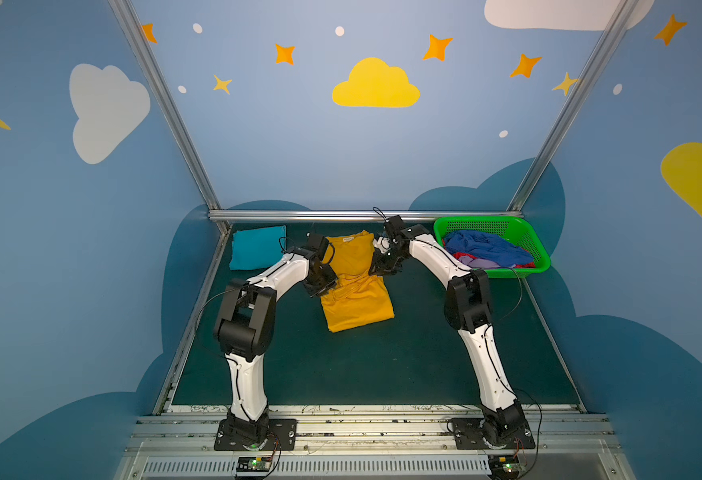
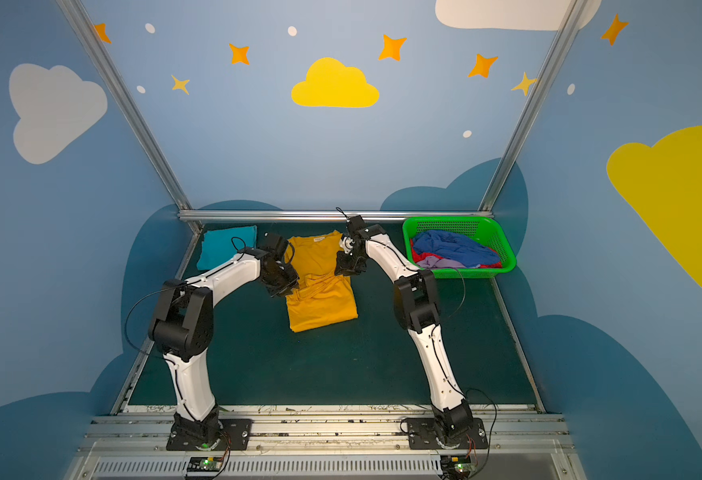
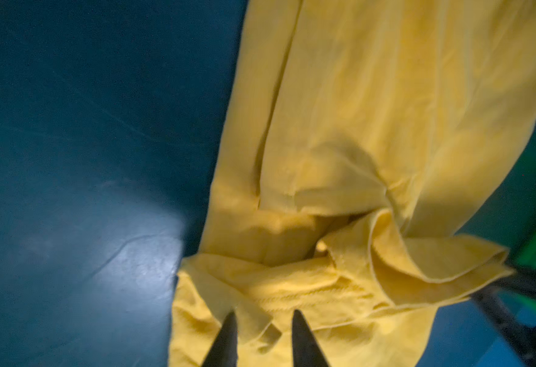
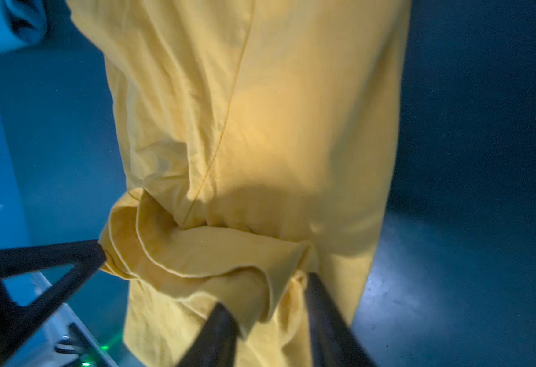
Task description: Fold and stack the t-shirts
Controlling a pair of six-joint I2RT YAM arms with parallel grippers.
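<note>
A mustard-yellow t-shirt [image 1: 357, 303] [image 2: 320, 307] lies folded into a long strip mid-table, collar towards the back wall. My left gripper [image 1: 320, 291] [image 3: 264, 313] sits at its left edge, fingers closing on a fold of yellow cloth [image 3: 355, 111]. My right gripper [image 1: 378, 270] [image 4: 266, 289] is closing on a bunched fold at the opposite edge [image 4: 276, 127]. A teal t-shirt [image 1: 258, 247] [image 2: 226, 247] rests folded at the back left. Blue [image 1: 482, 247], red [image 1: 461, 255] and lavender [image 1: 480, 262] t-shirts lie crumpled in the basket.
The green perforated basket [image 1: 540, 253] [image 2: 507, 257] stands at the back right, close behind the right arm's elbow. A metal rail [image 1: 341, 215] runs along the back edge of the dark green table top [image 1: 382, 365]. Blue walls enclose both sides.
</note>
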